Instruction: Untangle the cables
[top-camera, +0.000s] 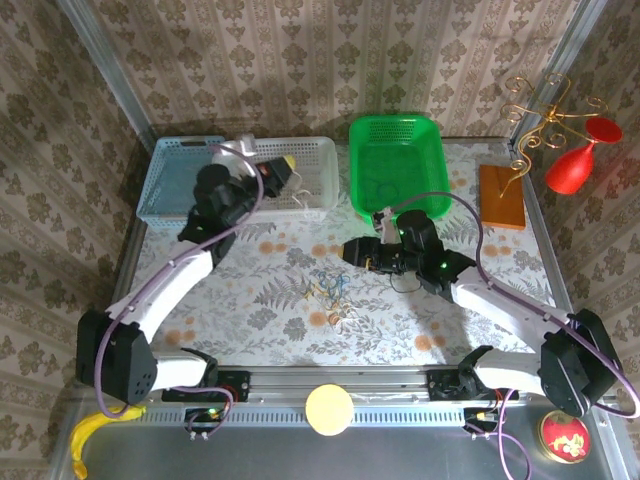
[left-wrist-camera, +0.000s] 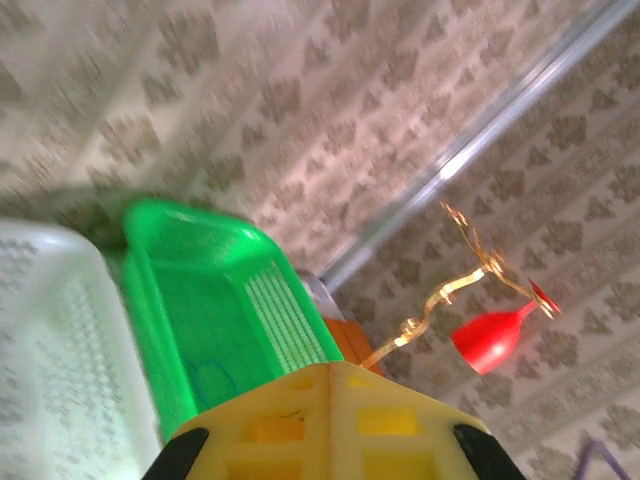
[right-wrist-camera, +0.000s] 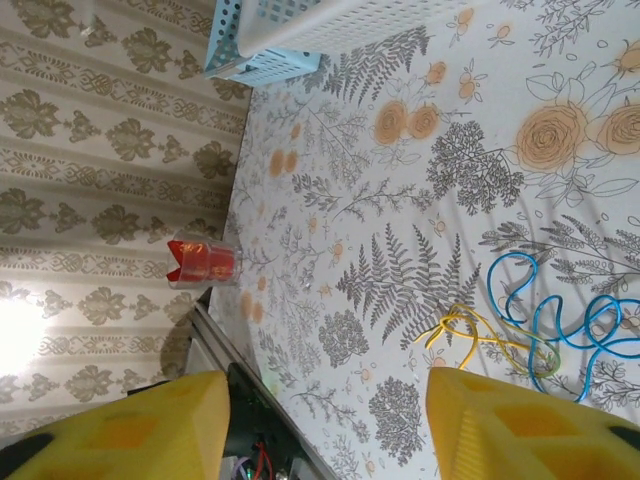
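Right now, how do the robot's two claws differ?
The left gripper is shut; the right gripper is open. The left gripper hangs over the white basket; the right gripper is over the table, near the cables. Both have yellow fingers.

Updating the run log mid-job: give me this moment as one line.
left tool: shut, at white basket | right tool: open, above table | cables: clumped on table, unheld
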